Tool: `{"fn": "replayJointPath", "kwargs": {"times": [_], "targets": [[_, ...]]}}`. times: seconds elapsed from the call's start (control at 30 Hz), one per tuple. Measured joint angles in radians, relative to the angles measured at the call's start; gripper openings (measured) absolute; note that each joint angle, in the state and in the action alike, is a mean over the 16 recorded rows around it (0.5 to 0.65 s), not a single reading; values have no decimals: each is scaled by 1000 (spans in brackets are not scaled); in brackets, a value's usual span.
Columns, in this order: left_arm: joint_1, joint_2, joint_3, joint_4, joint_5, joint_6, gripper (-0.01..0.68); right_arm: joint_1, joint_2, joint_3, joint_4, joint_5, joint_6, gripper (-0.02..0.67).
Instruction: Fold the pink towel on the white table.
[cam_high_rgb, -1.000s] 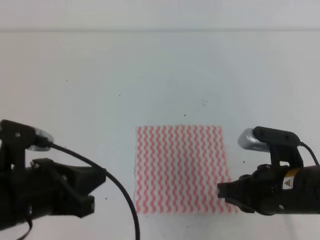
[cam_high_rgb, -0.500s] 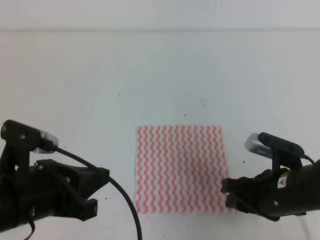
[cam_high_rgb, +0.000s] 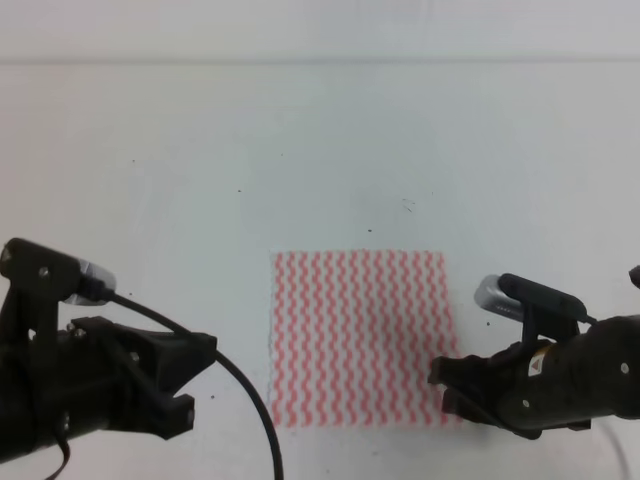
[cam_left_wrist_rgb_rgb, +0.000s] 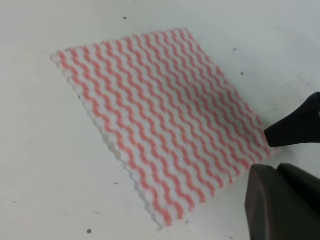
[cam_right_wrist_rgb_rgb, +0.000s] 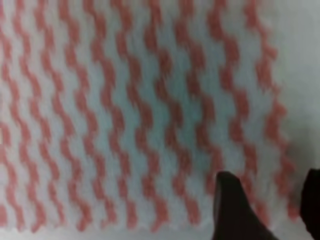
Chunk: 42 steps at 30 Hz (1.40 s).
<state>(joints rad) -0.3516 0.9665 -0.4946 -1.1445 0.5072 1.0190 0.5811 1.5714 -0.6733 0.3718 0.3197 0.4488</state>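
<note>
The pink towel (cam_high_rgb: 360, 338) lies flat and unfolded on the white table (cam_high_rgb: 300, 150), near its front edge. My right gripper (cam_high_rgb: 446, 389) is open and low over the towel's near right corner. In the right wrist view the towel (cam_right_wrist_rgb_rgb: 130, 110) fills the frame, and the right gripper (cam_right_wrist_rgb_rgb: 272, 210) has the corner's striped cloth between its two dark fingers (cam_right_wrist_rgb_rgb: 232, 210). My left gripper (cam_high_rgb: 196, 378) is open, well left of the towel and apart from it. The left wrist view shows the whole towel (cam_left_wrist_rgb_rgb: 160, 120), with the left gripper (cam_left_wrist_rgb_rgb: 260, 159) open beside its near corner.
A few tiny dark specks (cam_high_rgb: 369, 231) dot the table. A black cable (cam_high_rgb: 240, 385) arcs from the left arm down past the towel's left edge. The table's far edge (cam_high_rgb: 320, 62) runs along the top of the high view.
My right gripper has moved left and down, onto the towel's near right corner. The left arm dropped slightly a second ago and has since held still. The towel has not moved.
</note>
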Motion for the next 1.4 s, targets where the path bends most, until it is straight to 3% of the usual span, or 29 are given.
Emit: {"fn": "replayJointPath", "kwargs": {"times": [0.33,0.87,1.4], "targets": [[0,-1,0,-2,-6,1,-6,0,26,-9,8,-17,-1,279],[0,-7,0,-6,-4,3,-5,-1,28,-11,20,38,-4,198],[0,-2,0,-2,-8,4,-7,-1,34,-12,50,42,-4,190]]}}
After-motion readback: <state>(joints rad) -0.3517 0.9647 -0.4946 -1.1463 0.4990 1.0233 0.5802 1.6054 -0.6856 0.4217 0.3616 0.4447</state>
